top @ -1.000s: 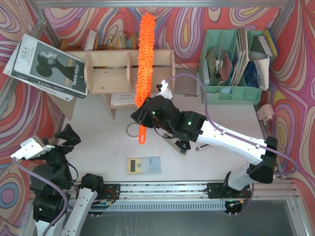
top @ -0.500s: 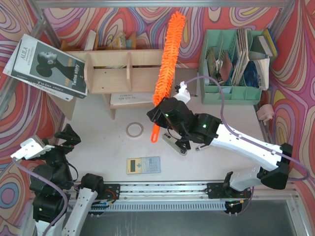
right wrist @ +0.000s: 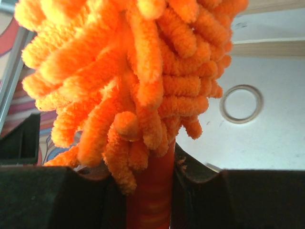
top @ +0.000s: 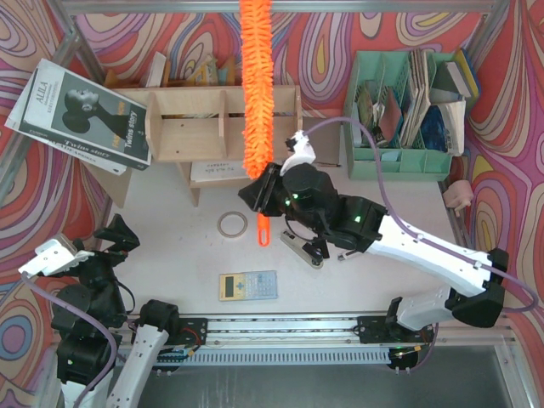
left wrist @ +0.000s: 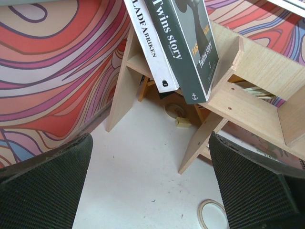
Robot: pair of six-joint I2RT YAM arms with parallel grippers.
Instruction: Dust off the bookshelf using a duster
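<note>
My right gripper [top: 265,194] is shut on the orange handle of the duster [top: 256,81]. The fluffy orange head stands up over the bookshelf [top: 189,127], crossing its right compartment and reaching past the top of the top view. In the right wrist view the duster [right wrist: 138,81] fills the frame and its handle is clamped between my fingers [right wrist: 195,191]. My left gripper [left wrist: 152,191] is open and empty, high at the near left, facing the bookshelf's [left wrist: 248,90] left legs.
Books [top: 81,115] lean on the shelf's left end. A tape ring [top: 232,224], a grey calculator [top: 248,286] and a stapler [top: 302,249] lie on the table. A mint-green file organiser [top: 406,110] stands at the back right.
My right gripper has swung the duster head from tilted right back to upright and to the left, over the shelf's right compartment. The left arm has not moved.
</note>
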